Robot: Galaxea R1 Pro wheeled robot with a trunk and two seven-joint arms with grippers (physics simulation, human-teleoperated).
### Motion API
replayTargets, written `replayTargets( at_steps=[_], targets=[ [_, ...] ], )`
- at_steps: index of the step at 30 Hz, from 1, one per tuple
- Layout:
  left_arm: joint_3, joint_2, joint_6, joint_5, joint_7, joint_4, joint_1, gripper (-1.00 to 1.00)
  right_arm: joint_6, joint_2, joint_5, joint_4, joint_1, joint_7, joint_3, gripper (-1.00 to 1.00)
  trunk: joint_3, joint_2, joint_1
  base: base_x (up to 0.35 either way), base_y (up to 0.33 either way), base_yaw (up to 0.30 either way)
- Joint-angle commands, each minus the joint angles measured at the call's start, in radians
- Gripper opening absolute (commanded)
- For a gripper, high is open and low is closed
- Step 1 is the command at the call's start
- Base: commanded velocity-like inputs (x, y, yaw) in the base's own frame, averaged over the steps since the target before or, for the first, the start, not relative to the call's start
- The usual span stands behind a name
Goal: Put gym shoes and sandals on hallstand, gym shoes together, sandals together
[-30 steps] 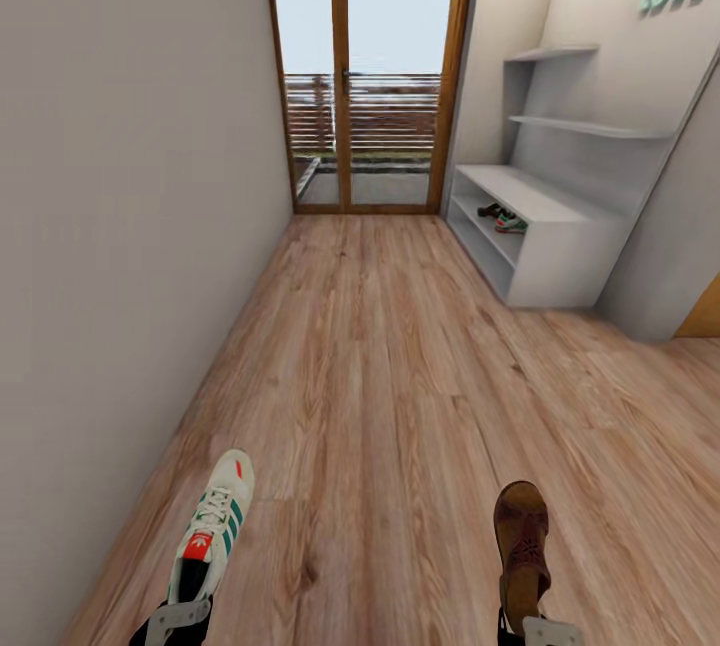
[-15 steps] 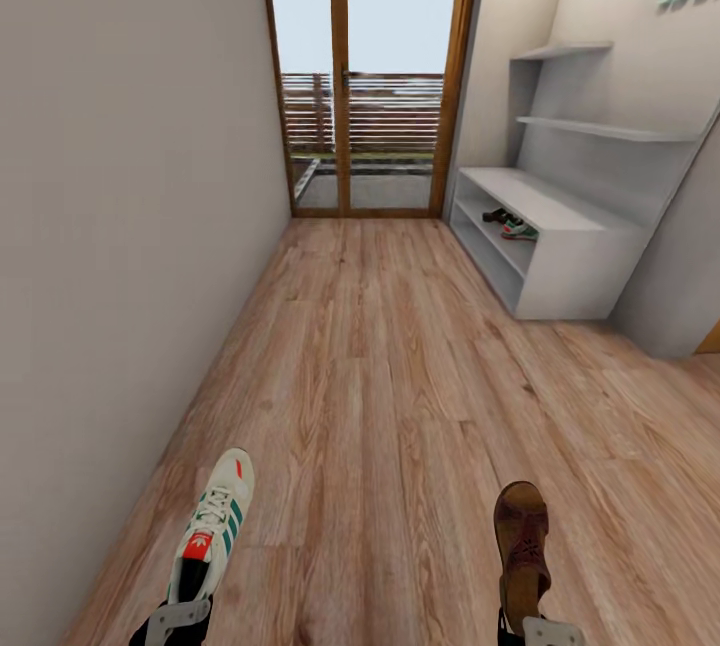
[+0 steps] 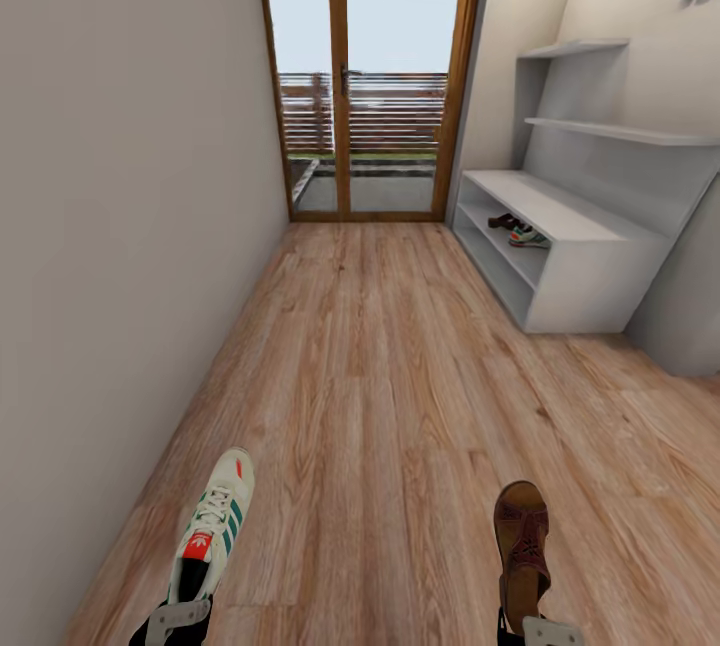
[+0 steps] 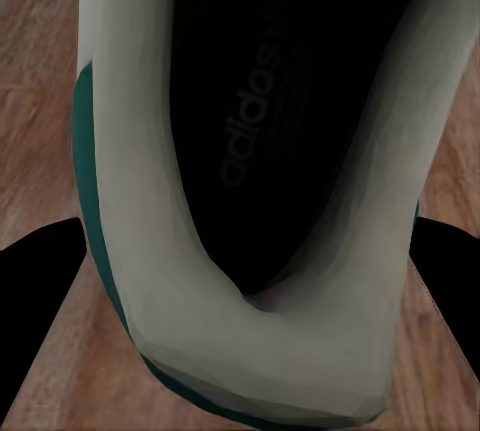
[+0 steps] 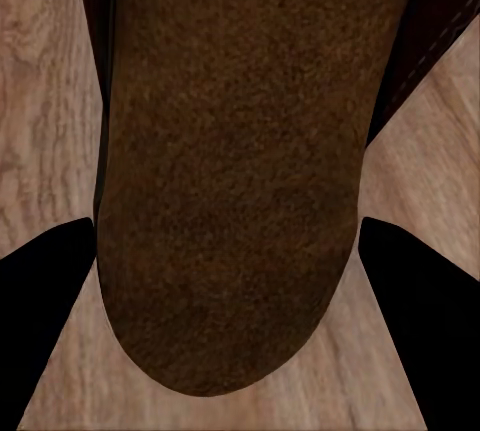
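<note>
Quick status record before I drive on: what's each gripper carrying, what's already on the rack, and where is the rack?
left gripper: shut on gym shoe, toe pointing ahead
right gripper: shut on sandal, toe pointing ahead
hallstand: ahead on the right, against the right wall
lower tier: one shelved sandal and one shelved gym shoe, side by side
top of bench: bare
corridor floor: no shoes lying between robot and rack

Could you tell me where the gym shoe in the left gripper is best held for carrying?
At the heel collar, from behind. The gym shoe points toe-forward, and the left gripper meets its open heel end, whose whole width fits between the fingers.
</note>
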Motion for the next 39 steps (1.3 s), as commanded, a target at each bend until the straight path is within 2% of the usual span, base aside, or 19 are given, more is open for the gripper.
replayTargets(
  at_steps=[1,39],
  targets=[
    [0.009,-0.001,-0.004,-0.009,-0.005,0.001,-0.001,-1.00,0.000,0.000,0.008,0.001,-0.001,-0.009,0.002,-1.00,-0.001,0.000,0.000,0.328,0.000,0.000],
    [0.009,-0.001,-0.003,-0.009,-0.005,0.000,-0.001,-1.00,0.000,-0.006,0.011,0.001,-0.001,-0.008,0.002,-1.00,-0.001,0.000,0.000,0.328,0.000,0.000]
  ],
)
